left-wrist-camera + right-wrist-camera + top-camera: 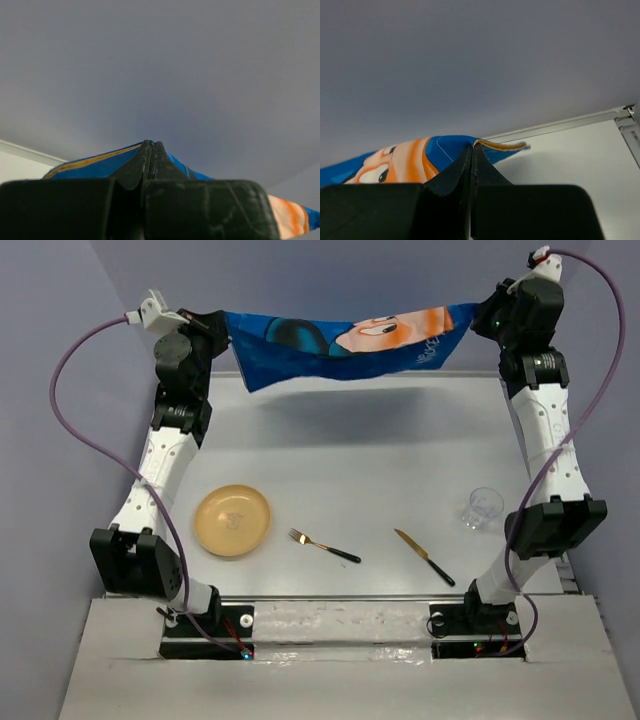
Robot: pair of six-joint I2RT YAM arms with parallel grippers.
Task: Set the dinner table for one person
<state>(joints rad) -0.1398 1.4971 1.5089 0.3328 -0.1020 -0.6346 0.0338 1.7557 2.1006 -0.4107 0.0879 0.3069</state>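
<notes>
A blue cartoon-mouse placemat [345, 345] hangs stretched in the air above the far end of the white dinner table [360, 460]. My left gripper [226, 332] is shut on its left corner; the cloth also shows in the left wrist view [95, 167] behind the shut gripper [152, 145]. My right gripper [480, 318] is shut on its right corner; the right wrist view shows the placemat [410, 160] pinched in the shut gripper [471, 148]. A tan plate [232, 520], a fork [323, 545], a knife [424, 556] and a clear glass [483, 508] lie on the near half.
Pale lavender walls [60, 390] border the table on the left, right and back. The arm bases [340, 625] sit on a metal rail at the near edge. Purple cables [70, 420] loop beside each arm.
</notes>
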